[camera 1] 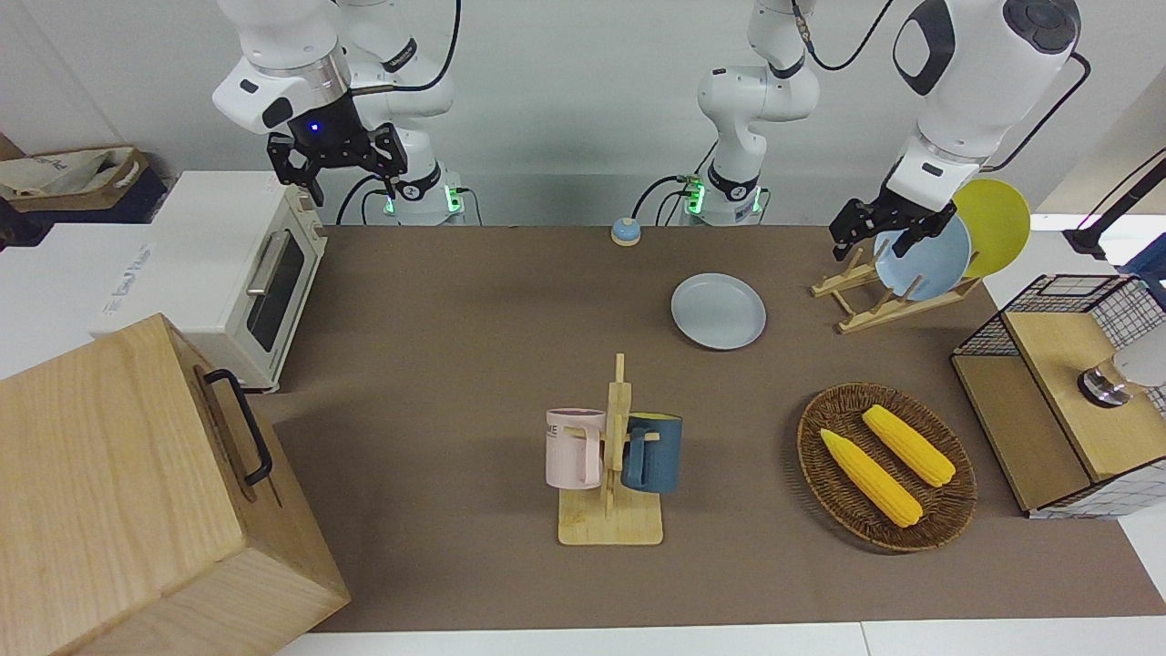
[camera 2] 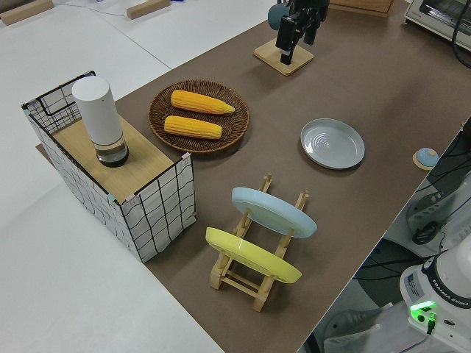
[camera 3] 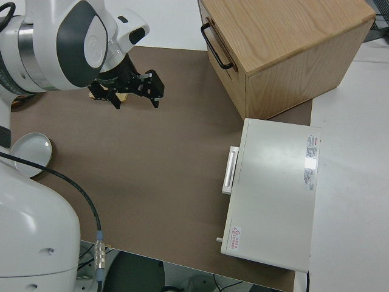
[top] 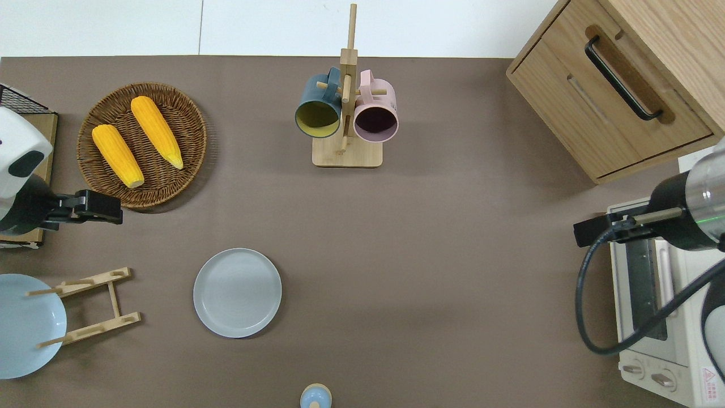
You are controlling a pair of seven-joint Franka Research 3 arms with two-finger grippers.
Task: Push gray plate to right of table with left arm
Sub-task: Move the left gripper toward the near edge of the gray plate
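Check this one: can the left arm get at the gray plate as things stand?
Probably yes. The gray plate lies flat on open table, with nothing on it. The left gripper hangs near the basket, clear of the plate rack.

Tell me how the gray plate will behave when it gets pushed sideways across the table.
The gray plate lies flat on the matte brown table, so it should probably slide rather than tip or roll. Its low rim gives the left gripper little to press on, so the fingers may ride over it. It looks rigid; an off-centre push would likely spin it.
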